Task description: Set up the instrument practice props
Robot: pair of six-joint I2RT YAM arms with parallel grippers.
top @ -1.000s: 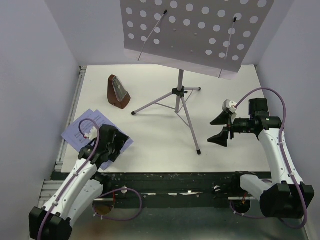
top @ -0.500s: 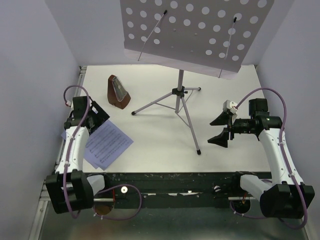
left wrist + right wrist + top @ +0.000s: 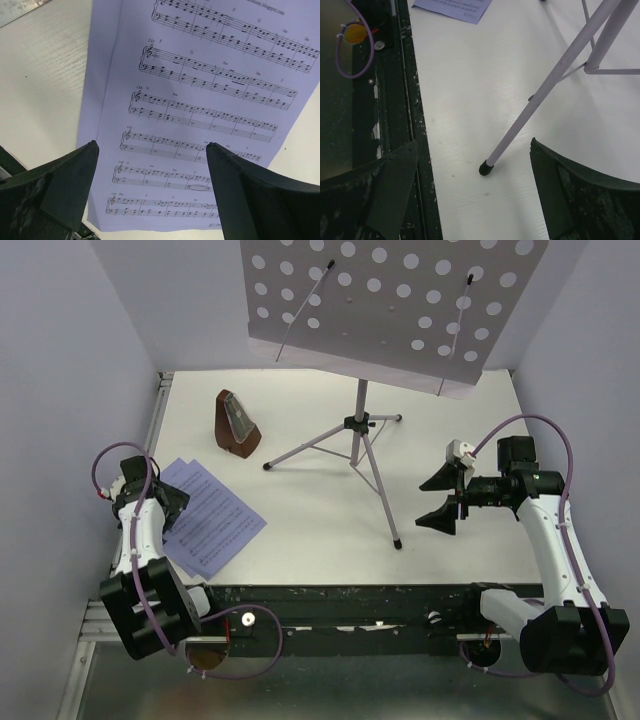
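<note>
The pale lilac perforated music stand [image 3: 385, 300] stands at the back centre on its thin tripod [image 3: 362, 445]. The brown pyramid metronome [image 3: 238, 425] stands upright to the tripod's left. The lavender sheet-music pages [image 3: 208, 517] lie flat at the front left and fill the left wrist view [image 3: 200, 90]. My left gripper [image 3: 168, 505] is open and empty at the pages' left edge, its jaws [image 3: 151, 146] spread above the lower staves. My right gripper [image 3: 440, 497] is open and empty, right of the tripod's front foot [image 3: 485, 168], which only shows between its jaws [image 3: 473, 142] in the right wrist view.
Lilac walls close the table on the left, back and right. A black rail [image 3: 340, 597] runs along the front edge, and a metal rail [image 3: 150, 430] along the left. An orange disc with a purple cable loop [image 3: 354, 33] lies below the front rail.
My left arm has swung off the pages to the table's left edge, uncovering them, and its gripper now points at them from the left. The right arm has not moved.
</note>
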